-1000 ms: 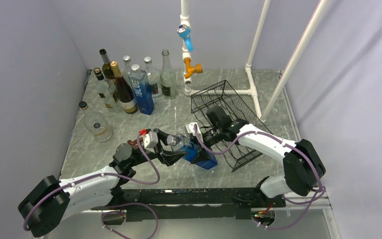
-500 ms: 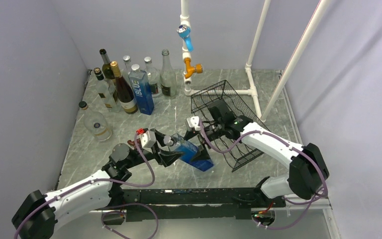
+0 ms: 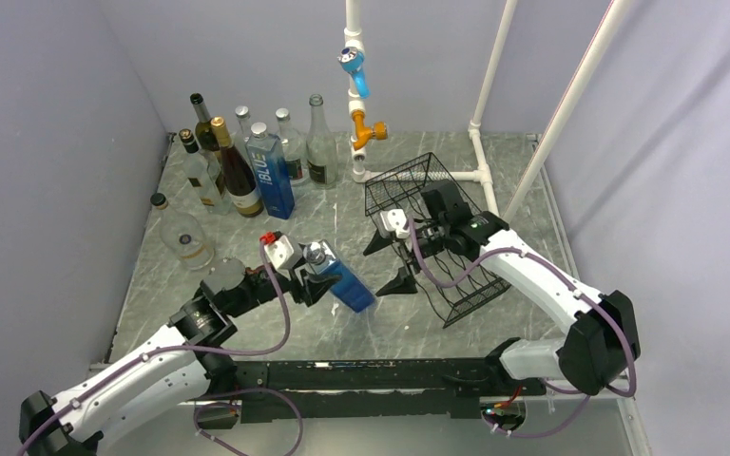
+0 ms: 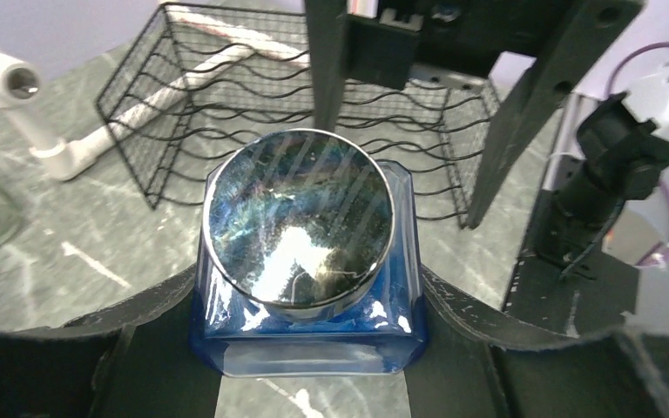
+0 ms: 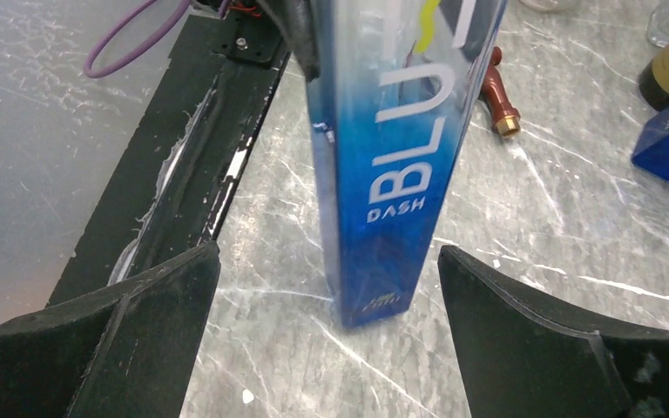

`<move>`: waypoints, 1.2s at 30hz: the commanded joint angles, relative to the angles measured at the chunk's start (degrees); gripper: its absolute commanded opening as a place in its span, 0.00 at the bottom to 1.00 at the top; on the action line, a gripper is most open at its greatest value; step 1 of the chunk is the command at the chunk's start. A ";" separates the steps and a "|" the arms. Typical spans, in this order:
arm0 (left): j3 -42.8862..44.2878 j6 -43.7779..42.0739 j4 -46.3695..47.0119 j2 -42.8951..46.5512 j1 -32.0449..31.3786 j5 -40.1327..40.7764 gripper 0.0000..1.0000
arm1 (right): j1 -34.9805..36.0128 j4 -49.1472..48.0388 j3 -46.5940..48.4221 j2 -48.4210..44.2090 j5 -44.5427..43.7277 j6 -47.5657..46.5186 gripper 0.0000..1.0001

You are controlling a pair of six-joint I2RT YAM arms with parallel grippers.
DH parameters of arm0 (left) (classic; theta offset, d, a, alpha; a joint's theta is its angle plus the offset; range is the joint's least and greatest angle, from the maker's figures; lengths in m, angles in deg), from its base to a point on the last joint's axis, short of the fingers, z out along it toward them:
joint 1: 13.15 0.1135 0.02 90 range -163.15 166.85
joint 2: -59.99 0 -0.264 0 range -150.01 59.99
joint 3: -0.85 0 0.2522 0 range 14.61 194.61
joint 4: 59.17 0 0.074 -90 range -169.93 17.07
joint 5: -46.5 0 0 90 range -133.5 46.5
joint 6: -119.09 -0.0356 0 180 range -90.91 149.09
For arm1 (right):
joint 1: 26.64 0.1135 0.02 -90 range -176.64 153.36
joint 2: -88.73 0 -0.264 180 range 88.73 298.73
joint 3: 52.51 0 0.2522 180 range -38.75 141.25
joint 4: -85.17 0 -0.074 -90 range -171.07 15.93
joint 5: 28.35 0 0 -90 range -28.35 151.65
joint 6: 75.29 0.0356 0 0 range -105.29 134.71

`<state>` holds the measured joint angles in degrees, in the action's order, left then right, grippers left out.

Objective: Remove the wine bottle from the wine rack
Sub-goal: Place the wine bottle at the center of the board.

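The wine bottle is a square blue one with a round silver cap and white "BLU DASH" lettering. It is off the wine rack, tilted, its base low over the marble table. My left gripper is shut on its shoulder just below the cap, one finger on each side. My right gripper stands open and apart from the bottle's base, between the bottle and the rack. The black wire-mesh wine rack stands behind it; I see no bottle in it.
Several bottles stand at the back left, and a round clear one nearer the left wall. A white pipe frame with blue and orange valves rises behind the rack. A copper-tipped brown object lies on the table.
My right gripper has opened, let go of the bottle's base and drawn back toward the rack. The left arm has carried the bottle left, away from the rack.
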<state>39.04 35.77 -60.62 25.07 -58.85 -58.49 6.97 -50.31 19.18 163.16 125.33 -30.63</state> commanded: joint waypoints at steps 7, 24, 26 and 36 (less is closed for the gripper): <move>16.47 -8.34 -2.96 -2.34 1.80 9.60 0.00 | -1.71 1.75 1.68 -2.09 3.73 -2.85 0.99; 29.91 -1.62 1.35 -20.94 19.97 0.65 0.00 | -3.75 0.35 0.52 -2.90 2.59 -2.12 0.99; 31.62 -1.16 1.77 -23.16 21.51 0.55 0.00 | -4.02 0.35 0.43 -2.97 2.46 -2.12 0.99; 39.50 -1.06 2.73 -33.62 24.42 2.48 0.00 | -4.78 0.61 0.43 -3.18 2.41 -2.47 0.99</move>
<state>71.12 34.06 -71.26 -7.91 -34.89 -56.08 2.58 -48.60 19.27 161.74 126.45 -32.18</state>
